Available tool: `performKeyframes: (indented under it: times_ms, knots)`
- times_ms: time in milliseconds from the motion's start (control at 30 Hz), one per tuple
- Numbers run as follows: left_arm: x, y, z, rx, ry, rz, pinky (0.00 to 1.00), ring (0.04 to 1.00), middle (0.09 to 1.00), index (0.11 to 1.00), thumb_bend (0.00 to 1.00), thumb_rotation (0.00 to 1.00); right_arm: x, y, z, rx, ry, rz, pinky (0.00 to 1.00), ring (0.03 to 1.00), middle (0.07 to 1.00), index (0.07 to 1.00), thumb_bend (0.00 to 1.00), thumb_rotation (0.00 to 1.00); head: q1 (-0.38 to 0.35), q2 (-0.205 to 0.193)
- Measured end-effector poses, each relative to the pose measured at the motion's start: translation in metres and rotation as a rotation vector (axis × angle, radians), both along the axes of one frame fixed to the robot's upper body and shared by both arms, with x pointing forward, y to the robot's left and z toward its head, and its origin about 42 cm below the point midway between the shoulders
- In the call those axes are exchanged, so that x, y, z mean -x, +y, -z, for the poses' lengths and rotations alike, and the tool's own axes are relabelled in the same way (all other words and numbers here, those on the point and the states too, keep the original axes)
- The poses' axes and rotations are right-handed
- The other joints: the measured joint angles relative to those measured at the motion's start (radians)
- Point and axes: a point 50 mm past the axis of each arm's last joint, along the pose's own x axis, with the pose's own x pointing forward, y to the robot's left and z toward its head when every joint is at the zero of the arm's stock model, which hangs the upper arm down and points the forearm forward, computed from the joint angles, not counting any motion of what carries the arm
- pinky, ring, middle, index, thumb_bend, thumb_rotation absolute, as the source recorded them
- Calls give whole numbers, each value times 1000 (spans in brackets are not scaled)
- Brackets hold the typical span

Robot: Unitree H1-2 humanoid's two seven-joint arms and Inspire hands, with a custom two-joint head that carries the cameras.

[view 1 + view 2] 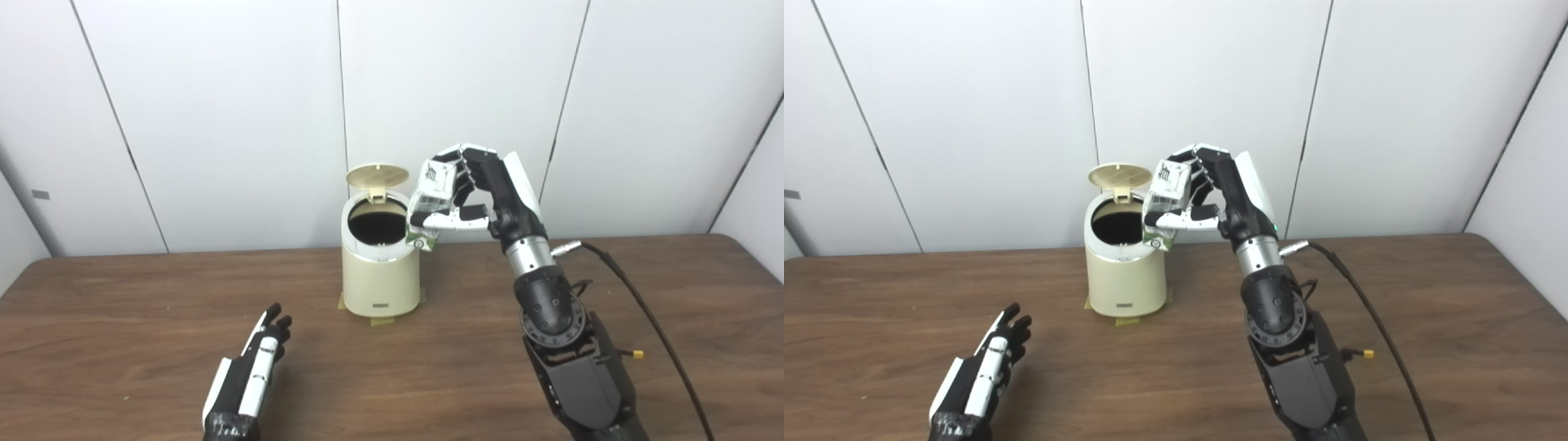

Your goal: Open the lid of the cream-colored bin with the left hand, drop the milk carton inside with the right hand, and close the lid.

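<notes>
Bin: the cream-colored bin (380,275) stands upright on the brown wooden tabletop (122,343), near the middle and toward the back wall; strips of tape show under its base.
Lid: the round lid (377,176) is swung up on its rear hinge and stands open above the bin's dark mouth.
Milk carton: the milk carton (432,195), white with a barcode and a green lower end, is held in the air, tilted, at the right edge of the bin's rim, its lower corner overlapping the rim; whether it touches the rim cannot be told.
Right hand: the right hand (471,196) is raised to the level of the bin's top, fingers (450,153) curled over the carton's upper end and thumb pressed under it, clamped on the carton.
Left hand: the left hand (254,367) lies low over the tabletop, in front and to the left of the bin, well apart from it, fingers stretched forward and only slightly spread, holding nothing.
Cable: a black cable (649,318) runs from the right wrist across the tabletop toward the lower right.
</notes>
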Motion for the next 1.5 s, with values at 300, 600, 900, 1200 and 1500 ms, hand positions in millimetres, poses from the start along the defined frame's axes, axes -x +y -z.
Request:
performKeyframes:
  times_ms: [300, 600, 900, 1200, 1500]
  knots:
    - [2, -9, 1, 2, -10, 8, 999, 969, 949, 992, 405, 951, -20, 26, -1, -36, -44, -3, 281, 359, 472, 522, 514, 0, 31, -3]
    - [4, -17, 1, -17, -12, 19, 1000, 968, 944, 983, 432, 961, -33, 52, 10, -91, -17, -43, 281, 360, 476, 529, 513, 0, 55, -14]
    - [4, -32, 3, 30, -2, 10, 989, 959, 941, 987, 447, 940, -40, 53, 16, -75, -13, -26, 306, 369, 486, 520, 515, 0, 63, -15]
    - [12, -32, -9, 32, -25, 4, 981, 958, 937, 983, 455, 931, -46, 61, 5, -77, -68, -29, 301, 365, 486, 524, 514, 0, 54, -5]
    - [13, -25, -14, 28, -38, 1, 962, 948, 945, 977, 442, 928, -48, 69, 11, -97, -115, -18, 322, 380, 503, 519, 514, 0, 60, 34]
